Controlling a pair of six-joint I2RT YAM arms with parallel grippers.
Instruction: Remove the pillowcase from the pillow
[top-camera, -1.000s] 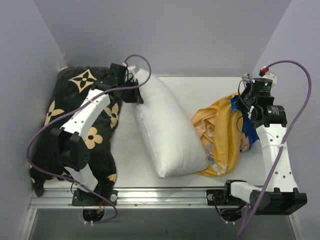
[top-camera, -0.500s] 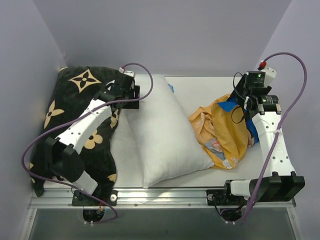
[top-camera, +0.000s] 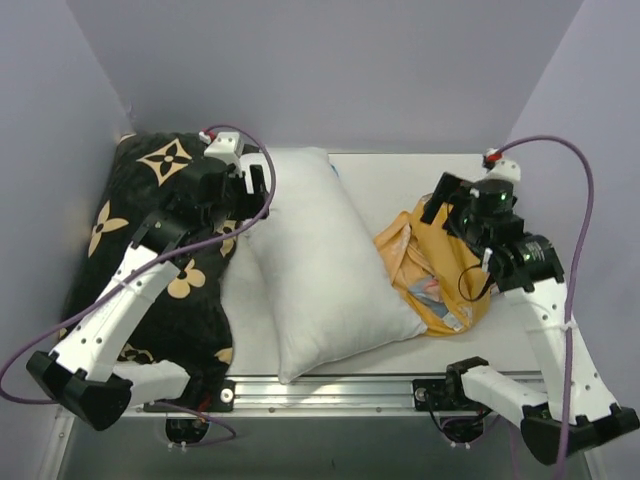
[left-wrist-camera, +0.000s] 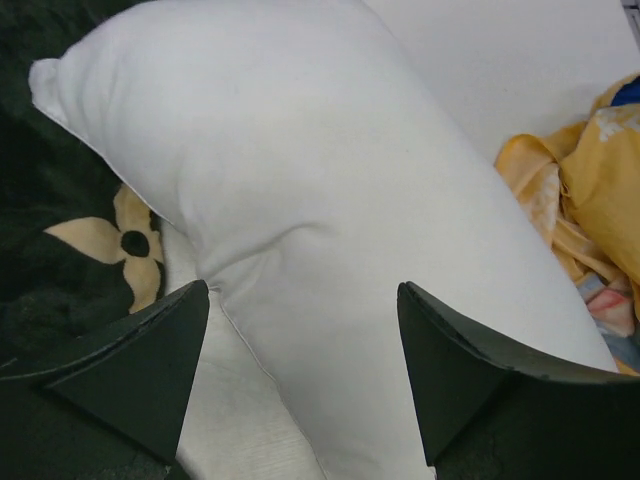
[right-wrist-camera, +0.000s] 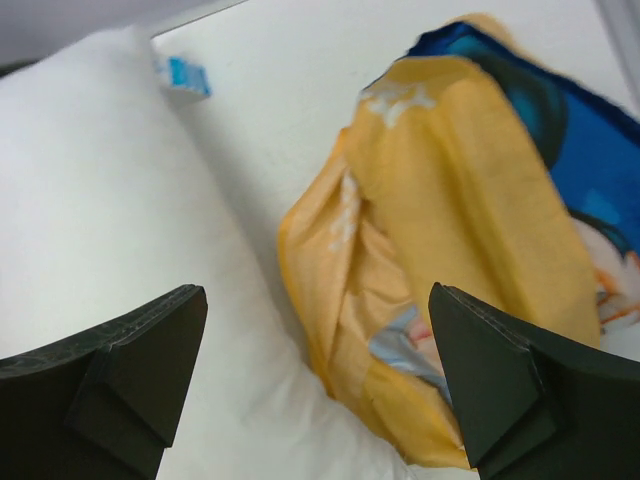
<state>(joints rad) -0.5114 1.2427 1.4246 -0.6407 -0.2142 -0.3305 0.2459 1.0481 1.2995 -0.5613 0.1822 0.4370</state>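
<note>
The pillow (top-camera: 320, 265), plump and plain white, lies bare and flat across the middle of the table, its far left corner against the black cushion. Right of it, touching its edge, the pillowcase (top-camera: 435, 265) sits as a crumpled orange-yellow heap with blue showing. My left gripper (top-camera: 262, 195) hovers open over the pillow's far left end; in the left wrist view the pillow (left-wrist-camera: 300, 150) fills the gap below the gripper (left-wrist-camera: 302, 290), untouched. My right gripper (top-camera: 440, 205) hangs open above the heap; under this gripper (right-wrist-camera: 316, 290) the pillowcase (right-wrist-camera: 450, 200) meets the pillow (right-wrist-camera: 100, 200).
A black cushion (top-camera: 150, 250) with tan flower motifs covers the table's left side under my left arm. Bare white table (top-camera: 400, 180) shows at the back behind the heap. A metal rail (top-camera: 330, 385) runs along the near edge. Lilac walls close in on three sides.
Both grippers opened and let go. The pillow dropped from standing on edge to lying flat, the pillowcase settled in a heap, and the left arm moved up.
</note>
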